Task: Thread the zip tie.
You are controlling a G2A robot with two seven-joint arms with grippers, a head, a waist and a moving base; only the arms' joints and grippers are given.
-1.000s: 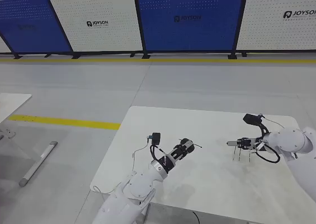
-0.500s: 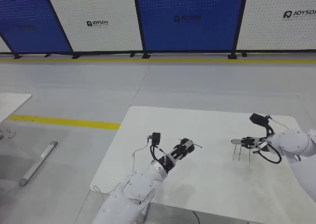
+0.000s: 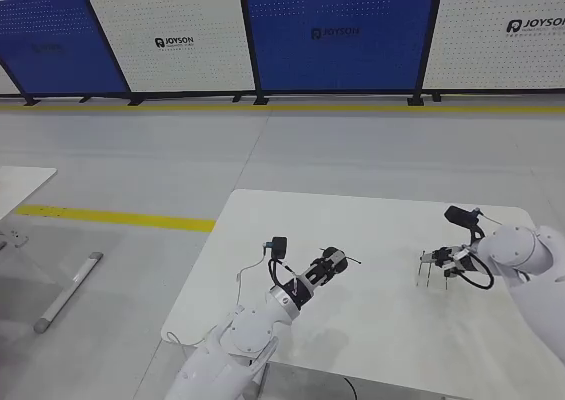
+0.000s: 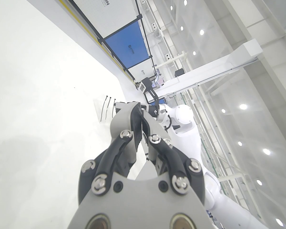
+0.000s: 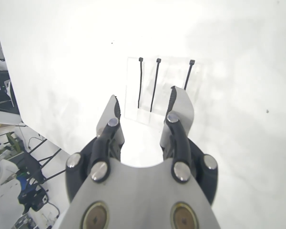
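Three black zip ties [image 5: 155, 84] lie side by side on a clear sheet [image 5: 166, 82] on the white table [image 3: 362, 220]. My right gripper [image 5: 144, 94] hovers open just above their tail ends, and one finger covers the tail of the outermost tie [image 5: 188, 73]. From above, the right gripper [image 3: 440, 258] is at the table's right over the zip ties [image 3: 432, 272]. My left gripper [image 3: 334, 261] is near the table's front middle, shut, with a thin black zip tie [image 3: 353, 260] sticking out of its tip. The left wrist view shows the left gripper [image 4: 140, 108] with its pads pressed together.
The table's near edge runs close to the left arm. Bare tabletop lies between the two grippers and behind them. A second table corner [image 3: 2, 190] stands off to the far left across the floor.
My right gripper has shifted slightly to the right and tipped down over the zip ties. The left arm has stayed still.
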